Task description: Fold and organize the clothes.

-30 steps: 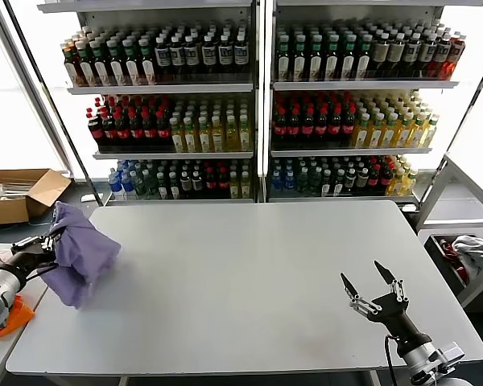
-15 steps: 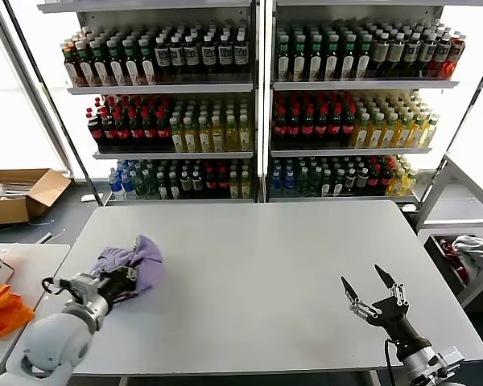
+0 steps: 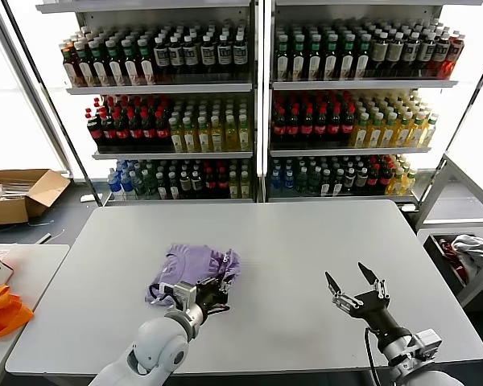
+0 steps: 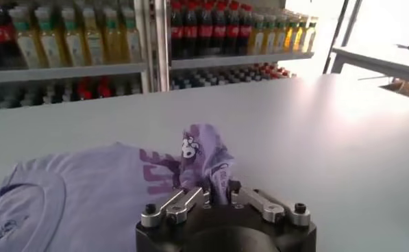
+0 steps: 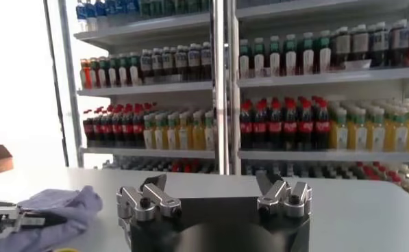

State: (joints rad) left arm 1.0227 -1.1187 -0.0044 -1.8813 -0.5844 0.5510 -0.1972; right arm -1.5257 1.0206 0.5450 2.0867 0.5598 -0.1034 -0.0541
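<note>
The clothes, one lavender T-shirt (image 3: 191, 264) with a dark purple print, lie crumpled on the grey table (image 3: 306, 241), left of the middle. My left gripper (image 3: 213, 294) sits low at the shirt's near right edge. In the left wrist view its jaws (image 4: 218, 192) stand close together with a raised fold of the shirt (image 4: 204, 154) pinched between them, and the remaining fabric (image 4: 81, 202) spreads flat beside it. My right gripper (image 3: 352, 284) hovers over the table's front right, open and empty (image 5: 218, 183). From the right wrist the shirt (image 5: 64, 205) shows close by at the left.
Tall shelves of bottles (image 3: 258, 104) stand behind the table. An orange bag (image 3: 0, 310) lies on a side table at the left, with a cardboard box (image 3: 16, 193) behind it. A white-and-red cloth (image 3: 471, 249) sits in a bin to the right.
My left arm has swung the shirt from the table's left edge in toward the middle and lowered it onto the tabletop. My right gripper has shifted slightly left.
</note>
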